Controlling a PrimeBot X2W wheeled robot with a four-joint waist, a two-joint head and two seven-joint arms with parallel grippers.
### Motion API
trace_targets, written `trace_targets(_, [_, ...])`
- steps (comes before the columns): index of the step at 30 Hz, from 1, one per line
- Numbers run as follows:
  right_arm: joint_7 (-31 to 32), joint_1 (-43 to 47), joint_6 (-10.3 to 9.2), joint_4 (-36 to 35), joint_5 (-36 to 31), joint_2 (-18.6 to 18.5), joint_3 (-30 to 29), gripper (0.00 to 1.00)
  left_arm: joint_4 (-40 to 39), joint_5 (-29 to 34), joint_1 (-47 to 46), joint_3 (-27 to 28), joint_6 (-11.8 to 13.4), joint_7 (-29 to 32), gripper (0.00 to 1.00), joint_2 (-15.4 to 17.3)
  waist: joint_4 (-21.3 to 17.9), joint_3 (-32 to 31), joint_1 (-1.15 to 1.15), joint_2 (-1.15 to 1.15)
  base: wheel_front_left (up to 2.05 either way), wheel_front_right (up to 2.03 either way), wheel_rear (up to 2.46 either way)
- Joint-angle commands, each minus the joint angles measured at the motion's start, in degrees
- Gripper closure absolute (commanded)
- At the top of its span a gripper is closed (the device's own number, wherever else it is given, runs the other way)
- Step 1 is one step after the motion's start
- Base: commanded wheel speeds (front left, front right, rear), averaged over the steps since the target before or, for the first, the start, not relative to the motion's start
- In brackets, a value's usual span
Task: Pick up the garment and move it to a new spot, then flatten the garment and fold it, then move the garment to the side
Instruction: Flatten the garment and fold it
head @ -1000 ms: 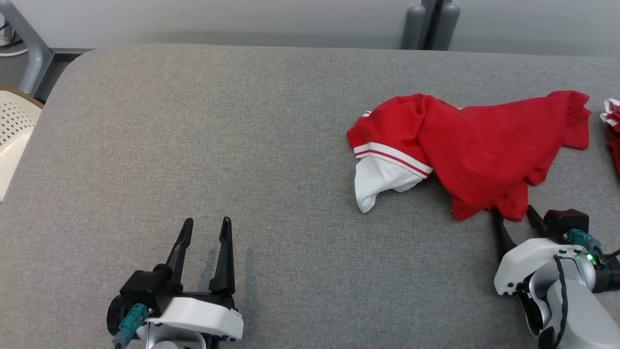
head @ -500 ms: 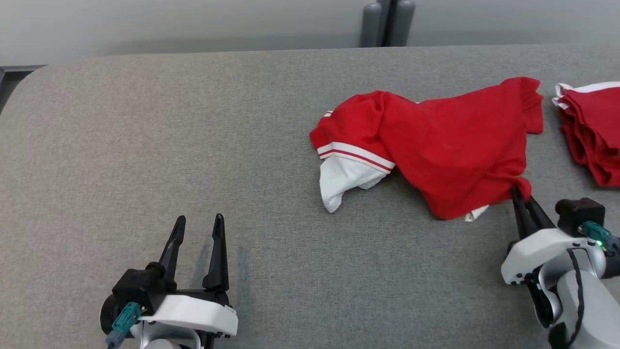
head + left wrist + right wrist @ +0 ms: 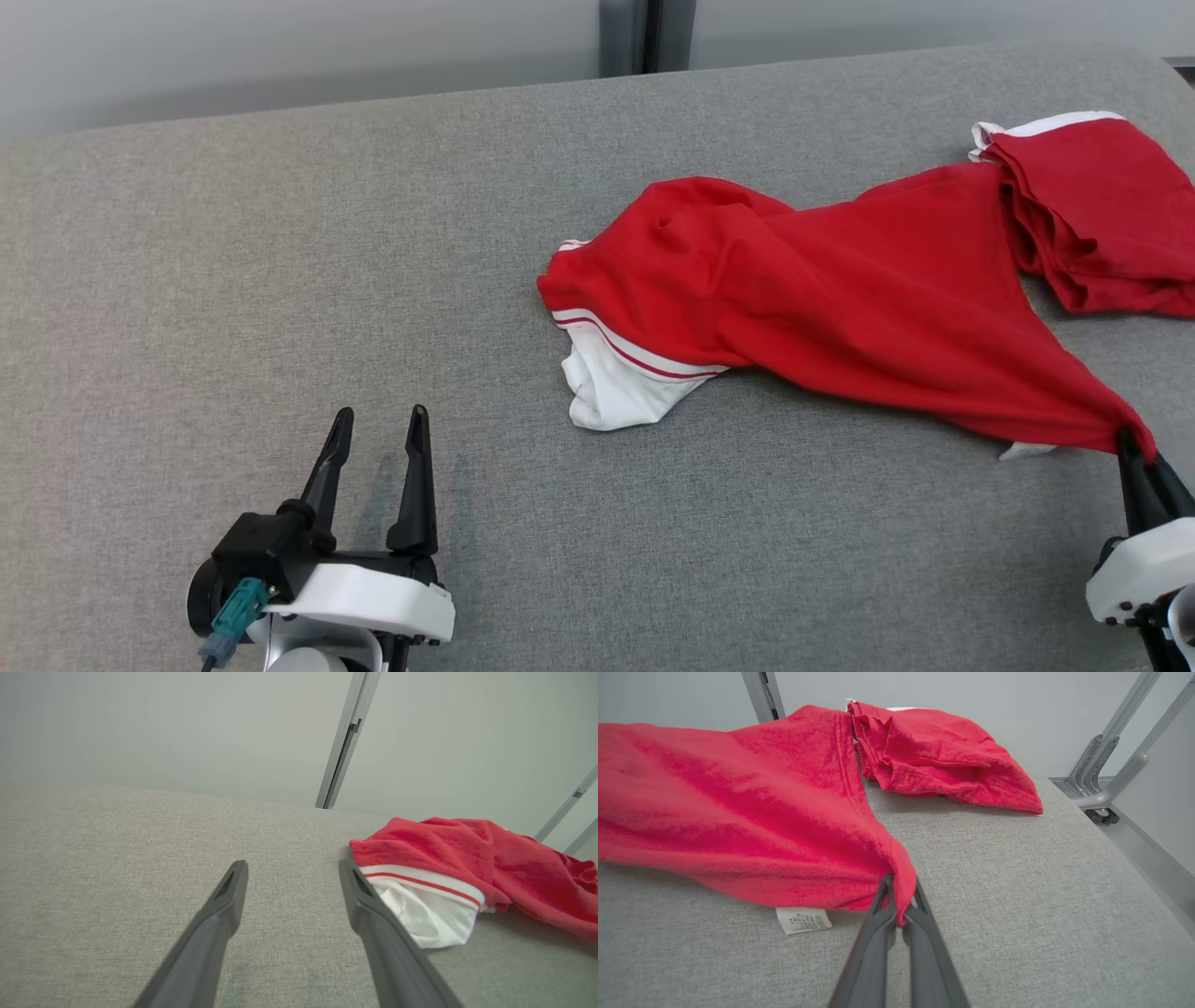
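R pincer [image 3: 1135, 446] clamped on red garment [image 3: 840, 308] corner, L pincer [image 3: 381, 413] wide, holding nothing

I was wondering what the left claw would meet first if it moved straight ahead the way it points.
Likely nothing: the left claw points over bare grey surface toward its far edge, as far as the head view shows. The red garment lies off to its right.

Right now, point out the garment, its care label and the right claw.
garment [image 3: 840, 299], head view, mid body.
care label [image 3: 804, 919], right wrist view, tag centre.
right claw [image 3: 901, 896], right wrist view, between fingertips.
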Motion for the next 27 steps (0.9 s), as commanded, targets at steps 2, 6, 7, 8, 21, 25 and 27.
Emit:
trace_targets(2, [0.8, 0.6, 0.0, 0.7, -0.1, 0.3, -2.1, 0.72, 0.1, 0.5, -1.2, 0.2, -0.5, -0.3, 0.0, 0.4, -0.2, 0.5, 0.0, 0.0, 0.0, 0.0, 0.0])
trace_targets(6, [-0.5, -0.6, 0.0, 3.3, -1.0, 1.0, -4.2, 0.0, 0.5, 0.9, -1.5, 0.2, -0.7, -0.3, 0.0, 0.5, -0.2, 0.6, 0.0, 0.0, 0.0, 0.0, 0.0])
trace_targets(7, [-0.8, -0.9, 0.0, 3.5, -1.1, 1.1, -4.6, 0.0, 0.5, 0.9, -1.5, 0.2, -0.8, -0.3, 0.0, 0.5, -0.2, 0.6, 0.0, 0.0, 0.0, 0.0, 0.0])
trace_targets(8, [-1.3, -0.8, 0.0, 3.5, -1.7, 1.1, -5.3, 0.0, 0.6, 1.0, -1.4, 0.4, -0.8, -0.3, 0.0, 0.5, -0.3, 0.5, 0.0, 0.0, 0.0, 0.0, 0.0])
trace_targets(21, [-1.2, 1.5, 0.0, -7.6, -4.7, 3.8, -1.2, 0.0, 1.4, -0.1, -0.1, -0.4, -0.7, -0.3, 0.0, 0.3, 0.4, -3.3, 0.0, 0.0, 0.0, 0.0, 0.0])
trace_targets(25, [-0.9, 1.5, 0.0, -9.9, -3.8, 4.2, 2.5, 0.0, 2.6, -0.2, 0.3, -1.9, -1.5, -0.3, 0.0, 0.3, 0.9, -4.2, 0.0, 0.0, 0.0, 0.0, 0.0])
trace_targets(27, [-0.8, 1.6, 0.0, -10.4, -3.6, 4.5, 3.5, 0.0, 3.7, -0.2, -0.4, -3.5, -2.5, 0.1, 0.0, 0.2, 1.0, -4.4, 0.0, 0.0, 0.0, 0.0, 0.0])
